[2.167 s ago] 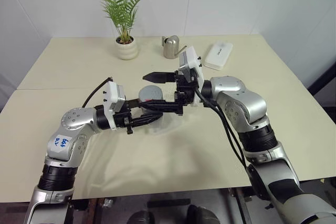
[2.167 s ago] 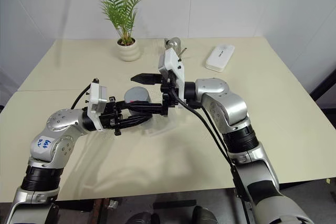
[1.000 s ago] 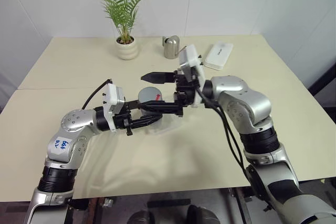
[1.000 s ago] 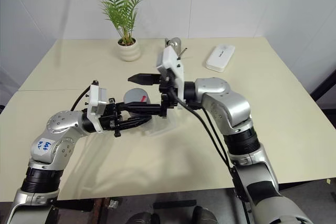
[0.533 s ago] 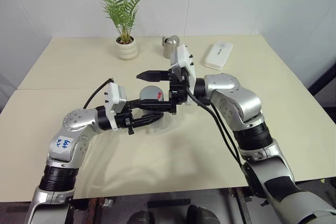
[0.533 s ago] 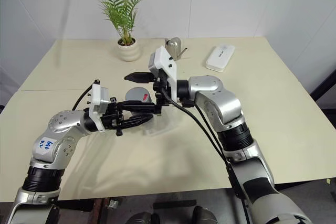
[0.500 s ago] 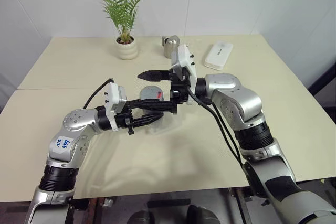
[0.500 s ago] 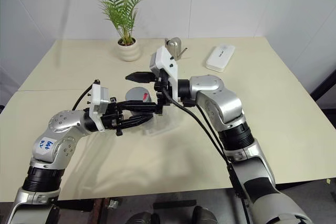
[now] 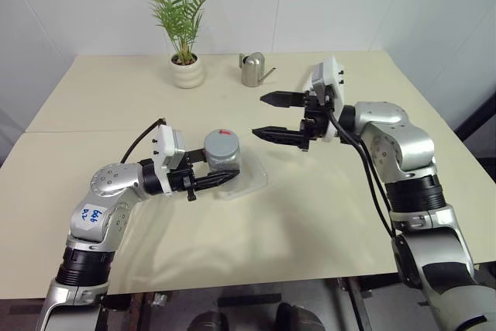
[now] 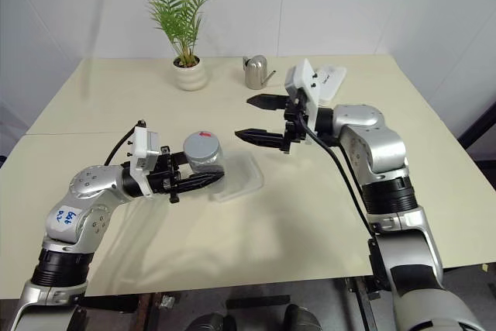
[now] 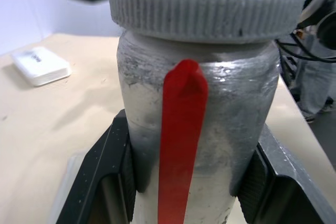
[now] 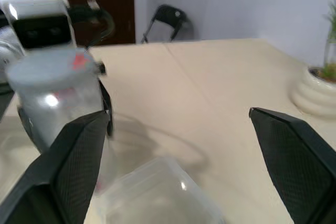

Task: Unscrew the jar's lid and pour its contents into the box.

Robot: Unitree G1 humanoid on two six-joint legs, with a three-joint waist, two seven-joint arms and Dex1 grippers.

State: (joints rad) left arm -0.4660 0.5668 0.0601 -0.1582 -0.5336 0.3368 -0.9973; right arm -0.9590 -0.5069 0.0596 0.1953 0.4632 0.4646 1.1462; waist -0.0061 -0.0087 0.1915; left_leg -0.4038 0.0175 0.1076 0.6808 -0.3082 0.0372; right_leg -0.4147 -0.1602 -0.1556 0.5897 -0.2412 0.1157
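Note:
The silvery-grey jar (image 9: 222,153) with a red stripe stands upright between my left gripper's (image 9: 227,174) fingers, which are shut on its body just above the left part of the clear box (image 9: 246,179). The ridged grey lid (image 11: 207,6) sits on the jar (image 11: 231,114), with a red mark on top. The contents are hidden inside. My right gripper (image 9: 260,115) hangs open to the right of the jar, pointing at it, apart from it and holding nothing. From the right wrist I see the jar (image 12: 55,98) and the box (image 12: 157,192) ahead.
A potted palm (image 9: 187,67) and a shiny metal watering can (image 9: 252,70) stand at the back of the table. A white oblong case (image 10: 332,77) lies at the back right, partly behind my right wrist. Bare tabletop spreads in front and to the right.
My right gripper, which stood open around the lid, has drawn away to the right and a little back, still open. The lid stays on the jar. The left gripper has not moved.

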